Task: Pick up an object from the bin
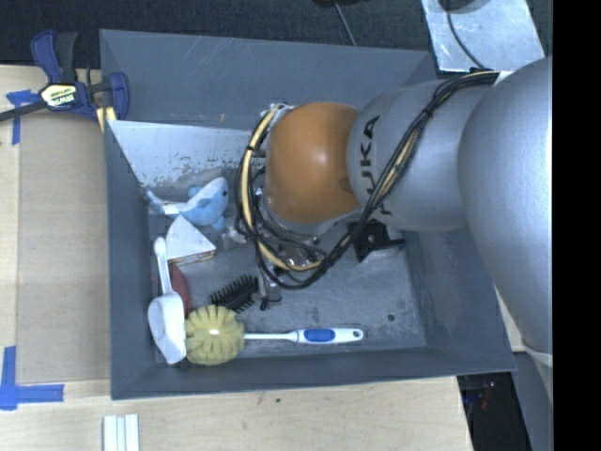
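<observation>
With the jaws hidden beneath the orange wrist cover (310,163), I cannot tell their opening, so I judge it best to centre them over the nearest thing, the small black brush (237,293) left of centre in the bin (441,299), and keep clear of the yellow-headed dish brush (214,335) just beside it.

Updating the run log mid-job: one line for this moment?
arm: down in bin | gripper: beside black brush | near: dish brush, white box | grasp: unclear

Robot lab: KUKA arm (441,158), metal bin (282,59).
</observation>
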Robot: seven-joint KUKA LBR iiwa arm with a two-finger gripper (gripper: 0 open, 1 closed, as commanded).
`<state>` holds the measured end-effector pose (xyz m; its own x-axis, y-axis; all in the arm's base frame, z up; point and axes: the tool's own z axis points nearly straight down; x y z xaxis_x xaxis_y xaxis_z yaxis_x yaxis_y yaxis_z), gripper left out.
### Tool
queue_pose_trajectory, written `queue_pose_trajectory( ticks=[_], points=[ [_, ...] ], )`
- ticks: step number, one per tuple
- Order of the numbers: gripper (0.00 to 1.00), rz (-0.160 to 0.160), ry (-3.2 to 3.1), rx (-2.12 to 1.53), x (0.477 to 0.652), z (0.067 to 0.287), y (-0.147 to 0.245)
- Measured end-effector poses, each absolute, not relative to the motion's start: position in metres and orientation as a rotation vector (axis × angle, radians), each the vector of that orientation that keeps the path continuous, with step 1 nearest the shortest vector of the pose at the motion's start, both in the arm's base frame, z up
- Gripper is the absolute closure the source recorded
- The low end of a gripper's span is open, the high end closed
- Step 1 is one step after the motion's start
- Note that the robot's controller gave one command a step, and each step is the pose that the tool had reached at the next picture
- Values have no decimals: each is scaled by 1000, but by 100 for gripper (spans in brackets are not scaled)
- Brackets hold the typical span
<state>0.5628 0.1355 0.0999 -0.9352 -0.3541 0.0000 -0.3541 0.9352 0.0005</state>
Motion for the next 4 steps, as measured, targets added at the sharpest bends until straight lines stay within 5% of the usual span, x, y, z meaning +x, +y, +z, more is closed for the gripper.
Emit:
queue_pose_trajectory(
  ticks=[1, 2, 4],
  points=[
    [0, 1, -3058, 759, 561, 70, 148],
    [100, -2, -3045, 809, 571, 71, 145],
    [100, -2, -3045, 806, 571, 78, 145]
  ],
)
